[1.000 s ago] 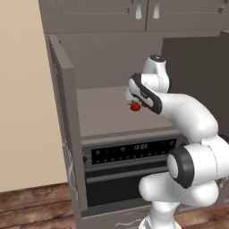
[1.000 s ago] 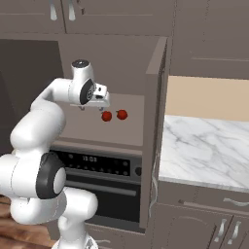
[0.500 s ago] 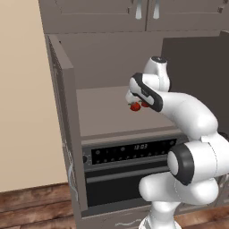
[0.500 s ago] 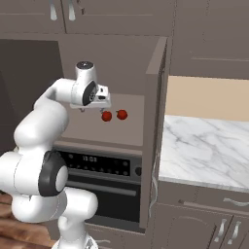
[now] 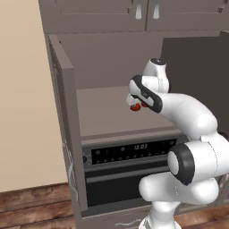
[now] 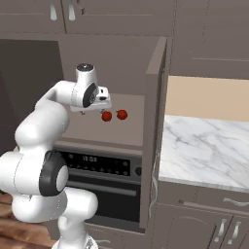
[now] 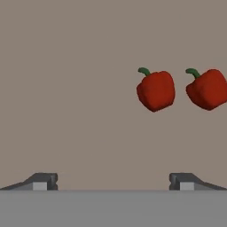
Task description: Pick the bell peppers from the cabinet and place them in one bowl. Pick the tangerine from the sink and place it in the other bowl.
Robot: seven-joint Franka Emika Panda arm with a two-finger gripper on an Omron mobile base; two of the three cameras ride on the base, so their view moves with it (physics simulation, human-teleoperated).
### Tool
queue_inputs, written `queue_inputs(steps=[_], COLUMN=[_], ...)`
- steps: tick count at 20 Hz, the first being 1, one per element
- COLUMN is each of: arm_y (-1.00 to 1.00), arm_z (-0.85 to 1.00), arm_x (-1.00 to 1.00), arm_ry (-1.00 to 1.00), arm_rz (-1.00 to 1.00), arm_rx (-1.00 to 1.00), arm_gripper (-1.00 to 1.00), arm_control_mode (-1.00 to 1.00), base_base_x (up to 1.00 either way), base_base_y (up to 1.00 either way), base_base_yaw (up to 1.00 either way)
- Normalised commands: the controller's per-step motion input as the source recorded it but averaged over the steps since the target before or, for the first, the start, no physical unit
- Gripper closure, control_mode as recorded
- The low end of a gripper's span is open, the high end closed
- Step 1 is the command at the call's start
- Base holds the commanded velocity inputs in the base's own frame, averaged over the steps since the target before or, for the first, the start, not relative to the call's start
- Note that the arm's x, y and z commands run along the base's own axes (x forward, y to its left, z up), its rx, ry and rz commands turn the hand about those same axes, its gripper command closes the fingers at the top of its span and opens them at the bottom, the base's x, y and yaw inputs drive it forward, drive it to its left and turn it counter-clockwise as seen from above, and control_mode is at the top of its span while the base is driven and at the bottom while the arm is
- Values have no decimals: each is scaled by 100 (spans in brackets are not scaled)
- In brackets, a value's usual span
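Step in hand, by the look of it: reaching into cabinet (image 6: 155, 97) niche for first of two peppers. Fingers (image 7: 113, 181) spread wide, pinching nothing, tips well apart at bottom of hand view. Peppers both on niche shelf (image 5: 100, 112) above oven (image 6: 104, 168), side by side, close but apart: near pepper (image 7: 155, 90) and far pepper (image 7: 207, 88), stems up. In right base view gripper (image 6: 99, 99) just beside near pepper (image 6: 106, 116), slightly above, no contact. In hand view both peppers off to one side of midline betw. tips, so not yet lined up. To do well: shift hand sideways till near pepper sits centred betw. tips, then go down, close gently on widest part. Watch neighbour; outer tip needs to slip thru gap w/o knocking it. Glossy round skin prob. slippery, so grip low & square. Bowls, sink, tangerine not seen.
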Motion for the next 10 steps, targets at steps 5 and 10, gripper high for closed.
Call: queue_inputs(steps=[5, 10], arm_y=[0, 0], arm_z=[0, 0], arm_x=[0, 19], arm_ry=[1, 1], arm_rz=[5, 4], arm_rx=[-6, -3], arm_gripper=[-100, -100], arm_control_mode=[-100, -100], base_base_x=[0, 0], base_base_y=[0, 0], base_base_yaw=[0, 0])
